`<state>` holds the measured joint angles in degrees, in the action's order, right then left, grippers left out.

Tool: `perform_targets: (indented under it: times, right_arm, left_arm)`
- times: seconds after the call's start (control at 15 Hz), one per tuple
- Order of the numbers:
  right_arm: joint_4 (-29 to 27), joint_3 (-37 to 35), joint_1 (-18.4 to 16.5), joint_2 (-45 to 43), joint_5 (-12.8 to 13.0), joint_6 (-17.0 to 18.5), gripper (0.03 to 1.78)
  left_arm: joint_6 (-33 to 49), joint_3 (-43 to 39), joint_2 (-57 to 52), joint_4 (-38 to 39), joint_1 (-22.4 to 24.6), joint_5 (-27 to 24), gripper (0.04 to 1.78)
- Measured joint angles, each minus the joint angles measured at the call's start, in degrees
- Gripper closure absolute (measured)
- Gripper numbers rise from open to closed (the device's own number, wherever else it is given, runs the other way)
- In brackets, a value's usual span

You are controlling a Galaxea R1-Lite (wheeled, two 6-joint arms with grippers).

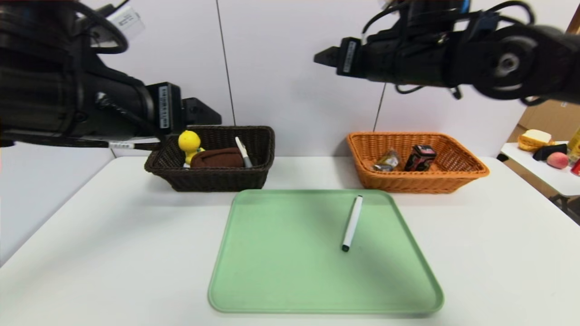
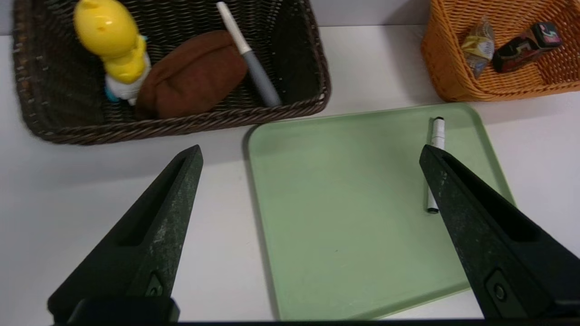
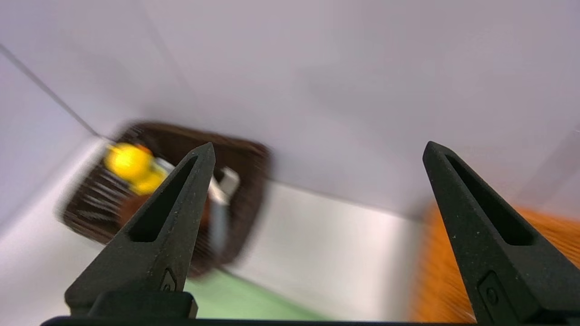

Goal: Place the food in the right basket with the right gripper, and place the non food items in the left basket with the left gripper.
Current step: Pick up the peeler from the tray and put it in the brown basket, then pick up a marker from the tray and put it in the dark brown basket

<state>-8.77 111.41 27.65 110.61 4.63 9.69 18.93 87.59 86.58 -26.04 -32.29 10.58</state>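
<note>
Left gripper (image 2: 308,154) raised beside dark basket (image 1: 213,179), fingers (image 2: 174,199) spread wide, empty. Marker (image 1: 352,222) alone on green tray (image 1: 281,290), toward its right half, well off to the right of and below the left gripper; long axis running near-to-far, slightly tilted. White barrel, dark cap nearest. Non-food, so left arm's job. Right gripper (image 3: 317,149) high above orange basket (image 1: 457,181), fingers apart, empty.
</note>
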Motion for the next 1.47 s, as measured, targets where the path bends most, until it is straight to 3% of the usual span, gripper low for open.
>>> perform_targets:
  times: [0.13,0.33,0.53,0.67,0.8,0.93,1.07,1.27,1.47]
  right_arm:
    - [-14.7,0.0,-6.1,-6.0,-0.3,-1.9,0.20]
    - [-33.5,-0.5,-14.5,-12.0,-2.8,-2.2,0.17]
    - [-47.7,-4.5,-18.9,-16.4,-3.6,-2.2,0.14]
    - [-52.7,-10.1,-20.4,-18.9,-3.5,-2.2,0.13]
    - [-52.8,-17.4,-21.6,-21.2,-3.5,-2.2,0.13]
    - [-48.3,-26.4,-22.8,-23.5,-4.2,-2.3,0.12]
    - [-39.3,-36.7,-23.7,-25.8,-4.9,-2.7,0.12]
    - [-21.2,-50.4,-24.9,-28.9,-5.3,-5.0,0.12]
    - [-15.8,-55.1,-25.5,-30.2,-5.3,-5.1,0.12]
  left_arm:
    - [0.2,6.6,6.9,-0.3,-3.5,0.0,0.13]
    - [0.4,16.5,16.9,-2.9,-7.7,0.0,0.13]
    - [-0.3,23.6,26.4,-5.9,-11.5,0.1,0.13]
    - [-1.1,25.0,32.2,-5.1,-14.3,0.2,0.13]
    - [-1.1,25.4,36.9,-1.9,-16.8,0.3,0.13]
    - [-0.4,25.6,40.5,-0.4,-18.7,0.4,0.13]
    - [0.5,25.6,42.9,-0.3,-20.0,0.5,0.13]
    - [0.5,25.6,45.5,-0.4,-21.2,1.1,0.13]
    - [0.4,25.7,46.7,-0.3,-21.3,1.5,0.13]
